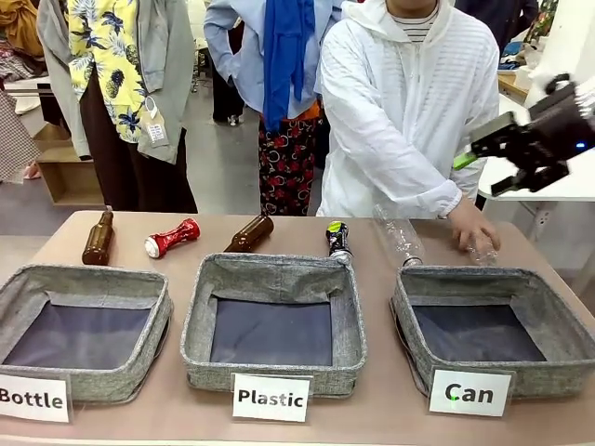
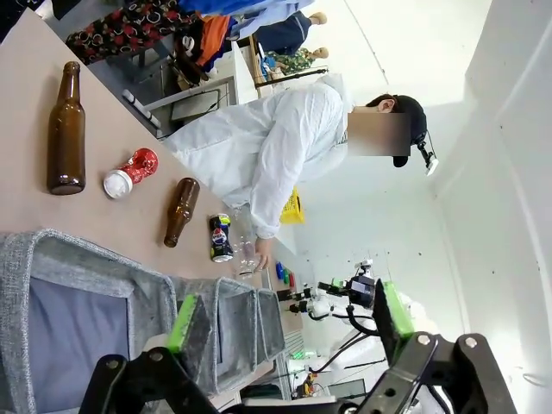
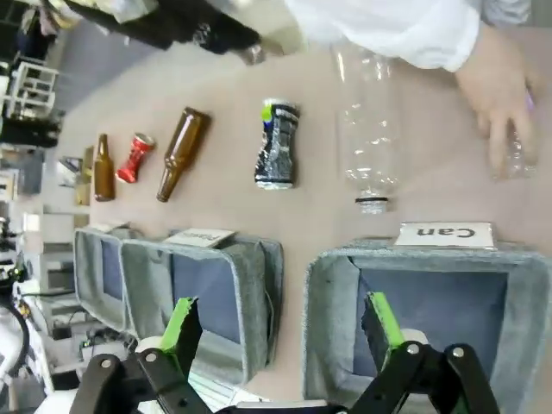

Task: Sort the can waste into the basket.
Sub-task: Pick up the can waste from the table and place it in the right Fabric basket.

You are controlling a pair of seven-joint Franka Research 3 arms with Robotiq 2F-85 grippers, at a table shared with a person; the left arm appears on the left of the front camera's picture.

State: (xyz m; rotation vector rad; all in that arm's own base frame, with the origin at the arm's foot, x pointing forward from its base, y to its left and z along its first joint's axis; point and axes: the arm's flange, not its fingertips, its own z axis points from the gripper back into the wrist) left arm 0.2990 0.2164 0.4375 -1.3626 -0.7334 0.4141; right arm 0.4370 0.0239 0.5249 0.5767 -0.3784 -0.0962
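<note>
The person's hand (image 1: 472, 226) covers most of a small clear plastic bottle (image 1: 484, 251), leaving its shape unclear. The front view's left edge cuts the left grey fabric basket (image 1: 112, 383) and its white "Bottle" label (image 1: 33, 398); the right edge clips the grey fabric "Can" basket (image 1: 548, 379). In the right wrist view, the white label (image 3: 200, 237) on the middle grey basket (image 3: 267, 293) is too blurred to read.

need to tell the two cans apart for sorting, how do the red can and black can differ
The red can is shiny red with a silver end; the black can carries green-yellow print. The red can lies slanted across the table; the black can points toward the Plastic basket. Both are crushed.
</note>
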